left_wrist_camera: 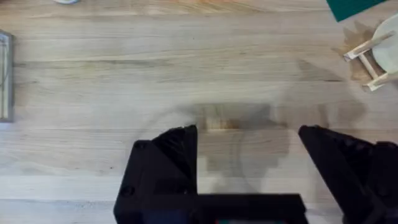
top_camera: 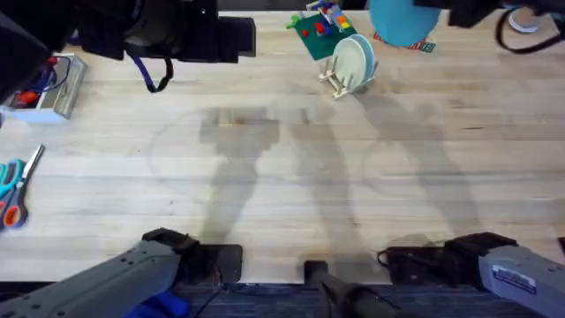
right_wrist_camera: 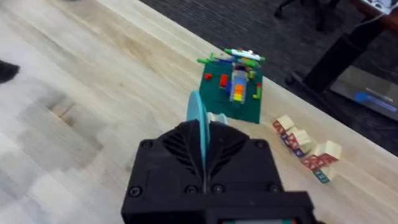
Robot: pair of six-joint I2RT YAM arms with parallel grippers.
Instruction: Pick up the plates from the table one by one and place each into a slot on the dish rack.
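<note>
While the right pincer [right_wrist_camera: 202,165] grips a teal plate [right_wrist_camera: 198,124] edge-on above the worktop [top_camera: 265,177], the left pincer [left_wrist_camera: 249,168] gapes empty; next, carry it to the rack [top_camera: 346,71], already holding 2 plates.

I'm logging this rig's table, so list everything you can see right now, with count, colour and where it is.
table: one, light wood, under everything.
dish rack: one, unpainted wood, far side, right of centre.
pale plates: two, upright in the rack.
teal plate: one, edge-on in the right tool, above the rack.
toy-brick model: one, green base with mixed colours, behind the rack.
wooden blocks: several, pale with coloured faces, right of the model.
scissors: two pairs, one blue-handled, one orange-handled, left edge.
clear case: one, far left.
left tool: black, fingers apart, empty, over bare table.
right tool: black, closed on the teal plate.
</note>
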